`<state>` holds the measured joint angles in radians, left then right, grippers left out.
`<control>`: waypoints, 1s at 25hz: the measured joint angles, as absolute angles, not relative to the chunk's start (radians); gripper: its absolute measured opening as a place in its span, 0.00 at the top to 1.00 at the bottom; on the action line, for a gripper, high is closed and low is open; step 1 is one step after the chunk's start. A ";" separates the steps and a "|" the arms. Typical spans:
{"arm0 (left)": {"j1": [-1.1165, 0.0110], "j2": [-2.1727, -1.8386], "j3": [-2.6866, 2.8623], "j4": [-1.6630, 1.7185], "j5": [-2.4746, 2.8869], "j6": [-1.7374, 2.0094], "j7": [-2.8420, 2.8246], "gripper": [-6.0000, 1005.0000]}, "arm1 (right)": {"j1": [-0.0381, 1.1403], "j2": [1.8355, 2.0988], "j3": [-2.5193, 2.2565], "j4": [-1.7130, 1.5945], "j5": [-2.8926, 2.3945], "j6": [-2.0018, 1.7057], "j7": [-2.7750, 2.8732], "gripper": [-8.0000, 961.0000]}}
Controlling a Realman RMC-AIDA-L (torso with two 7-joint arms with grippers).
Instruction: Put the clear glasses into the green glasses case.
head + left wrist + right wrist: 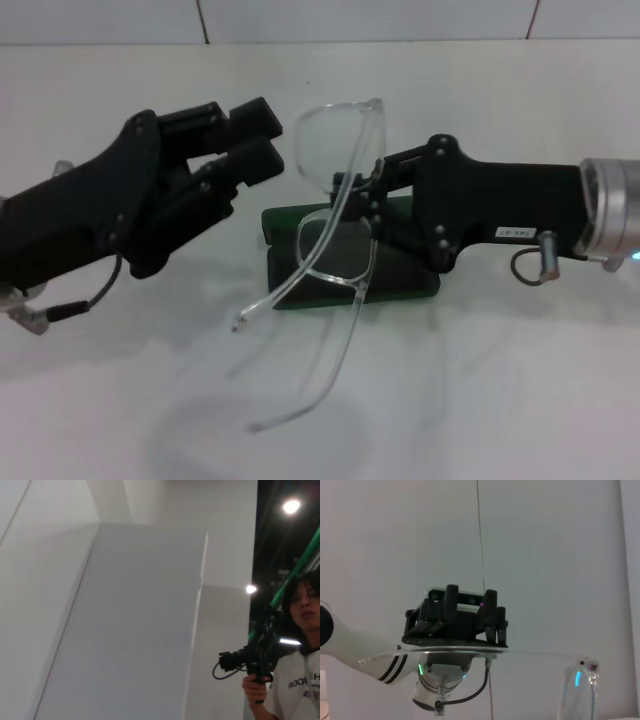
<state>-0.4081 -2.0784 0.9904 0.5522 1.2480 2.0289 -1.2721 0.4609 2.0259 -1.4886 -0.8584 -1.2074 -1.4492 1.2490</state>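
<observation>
White table [520, 400] spread wide, and both arms are in over it. Left pincer [262, 140] hovers up at the left, its fingers [250, 118] close together with nothing between them, just beside the lens. Right pincer [372, 200] reaches in from the right, clamped on the clear glasses [335, 215] near the bridge, it seems, holding them upright in the air, temple arms trailing down. Below sits the green glasses case [400, 285] on the table; open or closed, hard to say.
</observation>
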 joint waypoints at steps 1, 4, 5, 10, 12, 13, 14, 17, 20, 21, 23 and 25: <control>-0.410 -2.080 0.996 0.552 1.249 2.029 -1.274 0.72 | 0.469 2.026 -1.491 -0.850 -1.208 -1.449 1.250 0.88; -0.413 -2.080 1.010 0.552 1.254 2.029 -1.275 0.72 | 0.510 2.025 -1.493 -0.801 -1.209 -1.449 1.253 0.88; -0.414 -2.078 1.020 0.552 1.254 2.028 -1.274 0.72 | 0.527 2.025 -1.493 -0.779 -1.209 -1.448 1.253 0.88; -0.427 -2.069 1.046 0.552 1.286 2.023 -1.270 0.76 | 0.588 2.027 -1.494 -0.722 -1.208 -1.440 1.248 0.88; -0.432 -2.068 1.044 0.552 1.301 2.020 -1.267 0.78 | 0.600 2.028 -1.494 -0.716 -1.207 -1.432 1.246 0.88; -0.434 -2.067 1.039 0.551 1.311 2.018 -1.259 0.79 | 0.604 2.028 -1.494 -0.715 -1.206 -1.428 1.245 0.88; -0.434 -2.067 1.039 0.551 1.311 2.018 -1.259 0.80 | 0.607 2.028 -1.494 -0.715 -1.205 -1.426 1.245 0.88; -0.433 -2.064 1.034 0.544 1.317 2.005 -1.248 0.82 | 0.614 2.028 -1.494 -0.717 -1.204 -1.424 1.243 0.88; -0.431 -2.063 1.034 0.543 1.323 1.986 -1.247 0.85 | 0.615 2.028 -1.494 -0.722 -1.201 -1.424 1.241 0.88; -0.431 -2.063 1.034 0.543 1.323 1.986 -1.247 0.86 | 0.616 2.028 -1.494 -0.723 -1.201 -1.426 1.240 0.88; -0.430 -2.064 1.034 0.540 1.329 1.956 -1.247 0.87 | 0.616 2.028 -1.494 -0.723 -1.196 -1.430 1.239 0.88; -0.428 -2.067 1.034 0.539 1.330 1.938 -1.247 0.89 | 0.616 2.028 -1.494 -0.723 -1.191 -1.435 1.239 0.88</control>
